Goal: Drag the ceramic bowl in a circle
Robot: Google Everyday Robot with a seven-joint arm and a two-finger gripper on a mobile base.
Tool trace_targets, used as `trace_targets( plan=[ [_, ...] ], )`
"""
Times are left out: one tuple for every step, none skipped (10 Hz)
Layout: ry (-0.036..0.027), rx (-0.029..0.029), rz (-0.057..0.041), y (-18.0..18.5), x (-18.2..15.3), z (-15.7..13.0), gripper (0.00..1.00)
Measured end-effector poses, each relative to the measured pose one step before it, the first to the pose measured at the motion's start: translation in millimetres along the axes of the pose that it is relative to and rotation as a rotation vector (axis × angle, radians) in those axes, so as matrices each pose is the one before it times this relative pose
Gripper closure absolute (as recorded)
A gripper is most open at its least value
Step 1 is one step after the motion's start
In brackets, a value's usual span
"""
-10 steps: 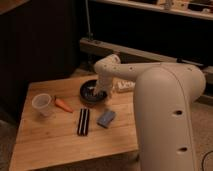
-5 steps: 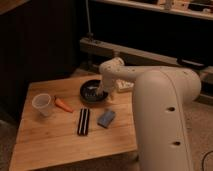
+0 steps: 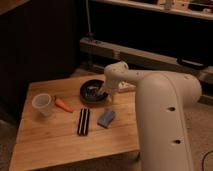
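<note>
The ceramic bowl [image 3: 90, 91] is round, shallow and glossy black, at the far middle of the wooden table [image 3: 55, 137]. My white arm reaches over from the right, and my gripper [image 3: 101, 92] is down at the bowl's right rim, inside or against it. The gripper's tips are hidden by the wrist and the bowl.
A translucent white cup [image 3: 42, 104] stands at the left. An orange carrot-like piece [image 3: 63, 104] lies beside it. A black bar [image 3: 83, 121] and a blue-grey sponge [image 3: 106, 118] lie in front of the bowl. A shelf unit [image 3: 150, 55] stands behind the table.
The gripper has moved down slightly at the bowl's rim; the other items have not moved.
</note>
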Motion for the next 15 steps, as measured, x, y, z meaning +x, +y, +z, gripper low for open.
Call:
trace_targets(
  plan=[
    [0.0001, -0.00335, -0.00393, 1.32, -1.96, -0.77, 0.53],
    [0.00175, 0.00094, -0.00554, 1.6, -0.2, -0.53, 0.64],
    [0.00156, 0.00551, -0.00635, 1.44, -0.21, -0.47, 0.73],
    [0.00069, 0.0073, -0.00714, 1.59, -0.29, -0.23, 0.82],
    [0.00613, 0.02014, -0.01345, 2.03, 1.63, 1.27, 0.94],
    [0.0037, 0.01194, -0.00791, 1.83, 0.93, 0.59, 0.98],
    [0.00494, 0.0167, -0.00847, 0.93, 0.36, 2.01, 1.0],
    [0.01127, 0.02515, -0.00927, -0.42, 1.49, 2.07, 1.0],
    [0.01124, 0.01646, -0.0077, -0.27, 1.82, 1.84, 1.0],
    [0.00963, 0.01338, -0.0105, 0.1, 1.52, 1.26, 1.0],
    [0.01357, 0.01703, -0.02047, -0.31, 2.44, 1.69, 1.0],
    [0.01394, 0.01765, -0.0347, -0.11, 4.49, 0.91, 1.0],
    [0.00911, 0.0141, -0.0437, 1.8, 6.64, -2.47, 1.0],
    [0.00726, 0.0084, -0.02702, -1.04, 5.69, -3.0, 1.0],
    [0.00368, 0.00277, -0.0137, -5.41, 3.64, -4.47, 1.0]
  ],
)
